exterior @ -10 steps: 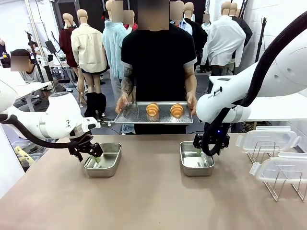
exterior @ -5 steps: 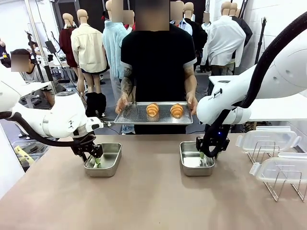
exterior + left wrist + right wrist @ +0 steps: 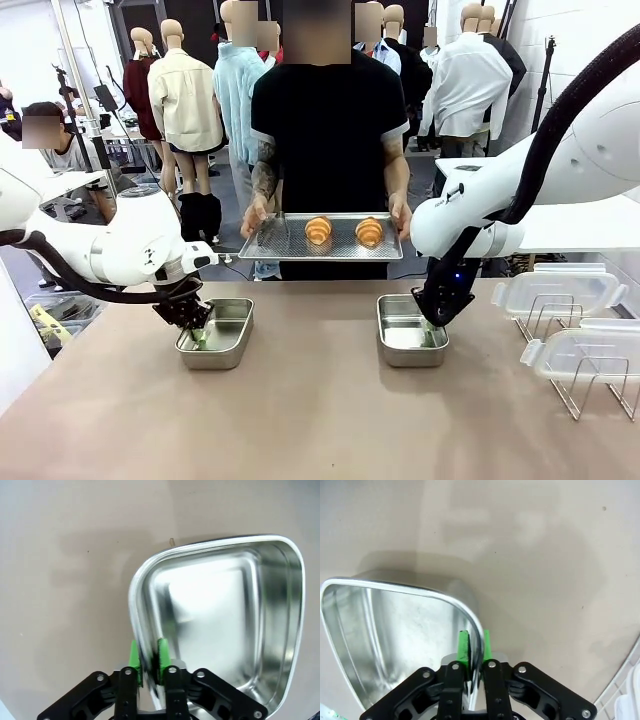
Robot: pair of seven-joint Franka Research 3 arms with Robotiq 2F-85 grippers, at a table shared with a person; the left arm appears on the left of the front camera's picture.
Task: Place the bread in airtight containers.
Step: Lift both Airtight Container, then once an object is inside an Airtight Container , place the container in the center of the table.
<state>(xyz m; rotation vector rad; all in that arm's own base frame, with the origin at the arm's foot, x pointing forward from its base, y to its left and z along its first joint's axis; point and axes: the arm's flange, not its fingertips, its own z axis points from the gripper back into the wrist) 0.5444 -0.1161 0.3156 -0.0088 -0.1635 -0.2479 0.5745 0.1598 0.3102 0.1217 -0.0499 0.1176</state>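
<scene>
Our left gripper is pinching the left tin by its wall, and the right gripper is pinching the right tin. Both have just settled lower, so we are probably steadying them. The croissants are waiting on the person's tray above the beige table, and clear lids are resting at the right.

Desk: beige, matte, plain top. Wall: white, right side. Side table: white, far left, behind. Floor: dark grey. Light: even, indoor.
</scene>
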